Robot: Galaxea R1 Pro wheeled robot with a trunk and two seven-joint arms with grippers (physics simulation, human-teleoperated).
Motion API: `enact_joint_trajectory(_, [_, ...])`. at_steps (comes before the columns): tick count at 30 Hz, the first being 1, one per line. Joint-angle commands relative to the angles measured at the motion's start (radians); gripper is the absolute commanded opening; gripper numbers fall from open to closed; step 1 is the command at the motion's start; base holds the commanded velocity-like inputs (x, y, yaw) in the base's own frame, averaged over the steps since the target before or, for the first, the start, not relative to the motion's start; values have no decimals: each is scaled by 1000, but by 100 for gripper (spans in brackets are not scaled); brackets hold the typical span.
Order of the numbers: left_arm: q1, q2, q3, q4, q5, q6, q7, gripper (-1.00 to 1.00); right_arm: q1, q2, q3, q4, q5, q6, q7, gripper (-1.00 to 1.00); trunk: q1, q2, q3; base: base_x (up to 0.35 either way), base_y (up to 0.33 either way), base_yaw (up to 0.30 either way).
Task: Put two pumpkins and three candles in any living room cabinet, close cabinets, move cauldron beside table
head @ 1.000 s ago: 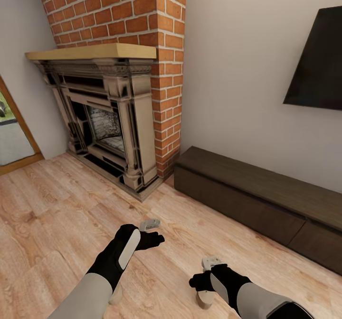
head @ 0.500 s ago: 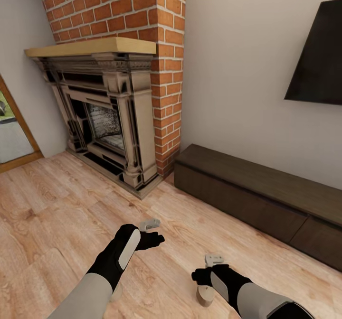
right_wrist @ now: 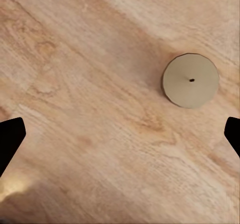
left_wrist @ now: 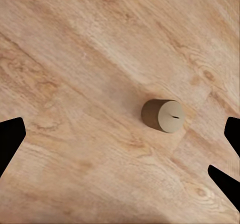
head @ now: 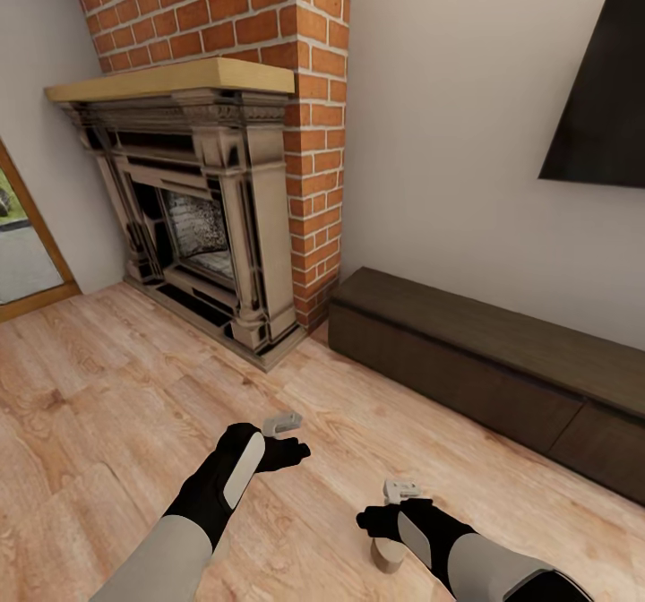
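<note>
Head view: both arms reach down over a pale wood floor [head: 107,387]. The left pincer [head: 285,445] hangs low above the boards, its black fingers pointing to the right; from this angle I cannot tell how wide it stands. The right pincer [head: 381,523] hovers directly over a tan candle [head: 387,555], which stands upright on the floor just under the wrist, partly hidden by it. Beyond the right pincer, well apart, the long low dark-brown cabinet [head: 484,369] runs along the wall with its fronts flush and closed. A dark television [head: 600,100] hangs on the wall above it.

Left wrist view: the left pincer [left_wrist: 120,146] is spread open, its black fingertips [left_wrist: 10,139] at the two edges of the picture and nothing between them. A second candle [left_wrist: 162,115] stands on the floor boards ahead of the fingers, nearer one fingertip than the other, seen slightly from the side; it looks tilted, though that may be only the camera's angle.

Right wrist view: the right pincer [right_wrist: 120,139] is also open and empty, fingertips [right_wrist: 10,136] wide apart. The candle [right_wrist: 190,80] is seen straight from above as a round beige disc with a tiny dark wick, on the floor ahead of the fingers and off toward one side, not between them.
</note>
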Motion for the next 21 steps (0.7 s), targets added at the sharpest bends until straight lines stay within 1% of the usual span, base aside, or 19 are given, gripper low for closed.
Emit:
enact_joint_trajectory(1, [0,0,-2,-1,11,3,10,100,-1,-1,8,-1,-9,4,0,100,4,-8,-4,0,0,0])
enact_joint_trajectory(8, [0,0,-2,-1,11,3,10,100,-1,0,9,-2,-9,4,1,100,31,-57,-26,0,0,-4])
enact_joint_trajectory(10, [0,0,-2,-1,11,3,10,100,-1,0,9,-2,-9,3,2,100,38,-71,-32,0,0,-98])
enact_joint_trajectory(13, [0,0,-2,-1,11,3,10,100,-1,-1,9,-2,-9,3,3,100,50,-92,-42,0,0,-205])
enact_joint_trajectory(19, [0,0,-2,-1,11,3,10,100,-1,0,9,-2,-9,2,4,100,73,-134,-60,0,0,-284])
enact_joint_trajectory(21, [0,0,-2,-1,12,3,10,100,-1,0,10,-2,-9,2,4,100,73,-134,-60,0,0,-292])
